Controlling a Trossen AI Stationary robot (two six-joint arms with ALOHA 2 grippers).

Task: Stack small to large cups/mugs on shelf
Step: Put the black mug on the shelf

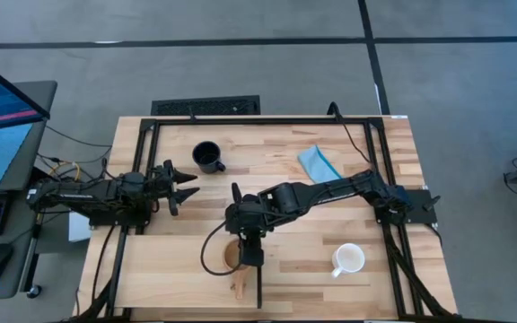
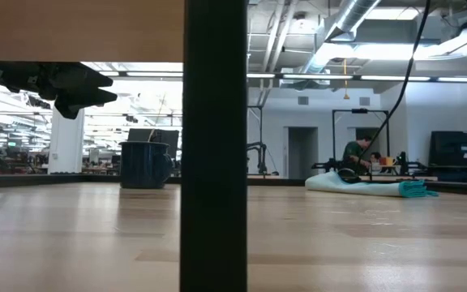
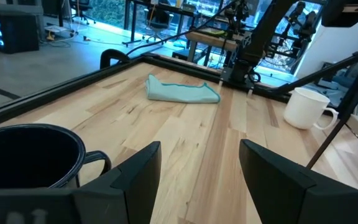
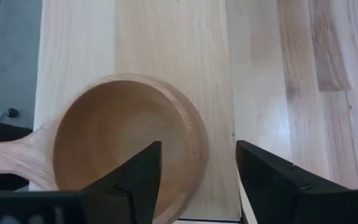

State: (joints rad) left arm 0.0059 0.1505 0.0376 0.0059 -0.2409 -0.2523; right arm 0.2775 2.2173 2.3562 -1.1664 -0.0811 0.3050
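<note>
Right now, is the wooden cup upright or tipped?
Upright. The right wrist view looks straight down into the wooden cup's open, empty bowl; it sits on the pale shelf, long handle level, right claw open above its rim.

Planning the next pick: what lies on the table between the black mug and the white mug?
In the high view, the right arm crosses that stretch, its open claw over the wooden cup; otherwise only bare tabletop lies between black mug and white mug.

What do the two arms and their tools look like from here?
Both arms are dark, nearly black, jointed links. The left tool ends in two pointed, wedge-shaped black fingers. The right tool has the same angular black fingers. A thin black cable loops beside the right arm's wrist. No markings are legible.
</note>
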